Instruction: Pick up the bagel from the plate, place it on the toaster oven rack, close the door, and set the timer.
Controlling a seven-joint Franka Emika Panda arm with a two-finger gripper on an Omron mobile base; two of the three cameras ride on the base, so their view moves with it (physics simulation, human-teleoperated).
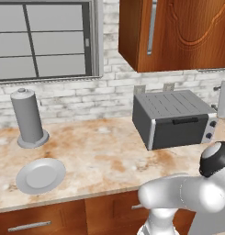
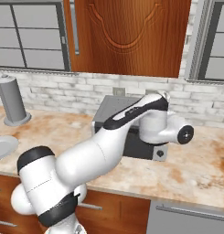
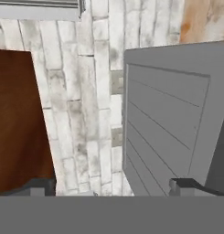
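Note:
The round light-grey plate lies bare on the counter at the front left, and its edge shows at the left border of the right base view. The bagel is out of view. The grey toaster oven stands against the back wall with its dark door shut, so the toaster oven rack is hidden. My gripper is open, its fingertips wide apart with nothing between them. It looks over the oven's ribbed top at the brick wall. My arm covers most of the oven.
A tall grey canister stands behind the plate. Two knobs sit right of the oven door. A wooden wall cabinet hangs above the oven. Wall outlets sit behind it. The counter's front edge runs close to the plate.

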